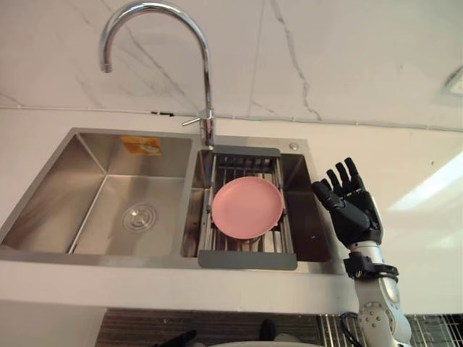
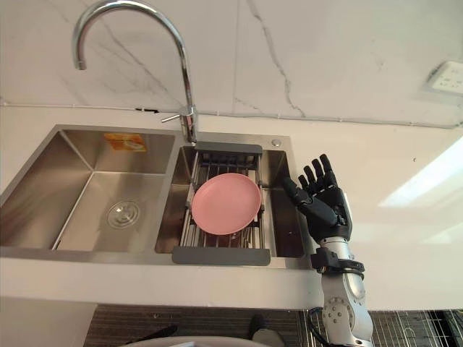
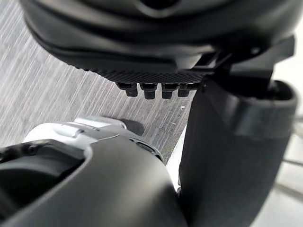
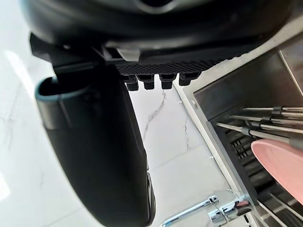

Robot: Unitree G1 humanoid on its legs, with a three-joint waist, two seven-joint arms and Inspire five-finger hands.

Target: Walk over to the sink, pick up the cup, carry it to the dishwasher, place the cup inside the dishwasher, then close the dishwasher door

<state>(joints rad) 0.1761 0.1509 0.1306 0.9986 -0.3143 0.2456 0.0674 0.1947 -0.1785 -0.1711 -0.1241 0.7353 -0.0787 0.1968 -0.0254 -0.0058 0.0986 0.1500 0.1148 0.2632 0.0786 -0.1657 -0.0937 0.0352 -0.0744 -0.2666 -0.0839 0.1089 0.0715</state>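
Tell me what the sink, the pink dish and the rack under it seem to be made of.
Sink: brushed stainless steel, by its dull grey sheen. Pink dish: plastic or glazed ceramic, smooth and evenly coloured; I cannot tell which. Rack: metal rods, with dark matte ends, probably plastic.

No writing can be read anywhere: the orange sticker (image 1: 141,145) on the back wall of the left basin of the sink (image 1: 43,194) bears print too small to make out.

Right hand (image 2: 324,206), fingers (image 2: 325,168) straight, near rack (image 2: 221,255) holding pink plate (image 2: 226,203)
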